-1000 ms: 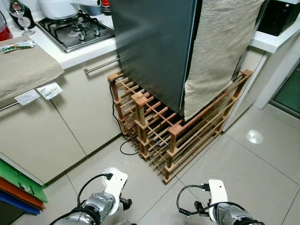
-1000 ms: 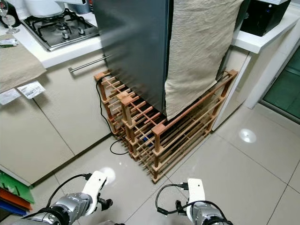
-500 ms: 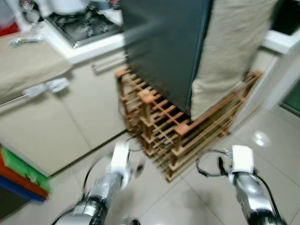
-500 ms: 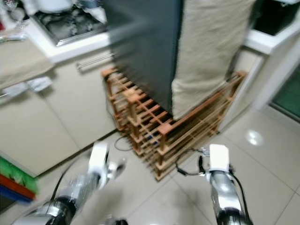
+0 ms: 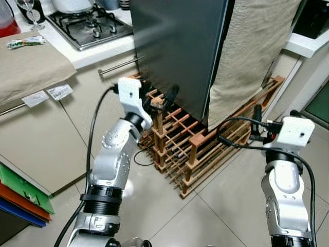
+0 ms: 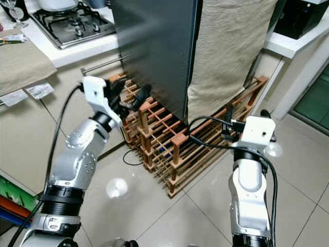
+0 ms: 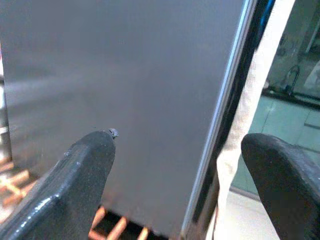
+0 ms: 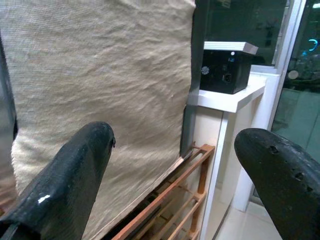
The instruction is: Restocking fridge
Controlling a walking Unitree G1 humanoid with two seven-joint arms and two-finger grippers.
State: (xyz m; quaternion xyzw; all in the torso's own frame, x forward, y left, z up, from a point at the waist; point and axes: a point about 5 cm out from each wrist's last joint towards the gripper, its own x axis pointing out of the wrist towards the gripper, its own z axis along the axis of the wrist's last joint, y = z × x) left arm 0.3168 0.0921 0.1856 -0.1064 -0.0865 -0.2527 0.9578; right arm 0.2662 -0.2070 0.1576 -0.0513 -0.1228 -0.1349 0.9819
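The dark grey fridge (image 5: pixel 175 51) stands shut on a low wooden rack (image 5: pixel 205 149). A beige cloth (image 5: pixel 252 56) hangs down its right face. My left gripper (image 5: pixel 162 100) is raised at the fridge's lower left side, open, with nothing between its fingers (image 7: pixel 85 175); the left wrist view looks along the grey panel (image 7: pixel 150 90) toward its edge. To the right of the rack, my right gripper (image 5: pixel 275 114) is also open and holds nothing. It points at the hanging cloth (image 8: pixel 100 75).
A counter with a gas hob (image 5: pixel 87 25) and a folded beige cloth (image 5: pixel 31 67) runs along the left, with cabinets and a bar handle (image 5: pixel 118 67) below. A white shelf holding a black appliance (image 6: pixel 298 18) is right of the fridge. A black cable (image 5: pixel 141 159) lies on the tiled floor.
Both arms have risen from the bottom of the picture to the height of the fridge's lower part. The camera has shifted a little.
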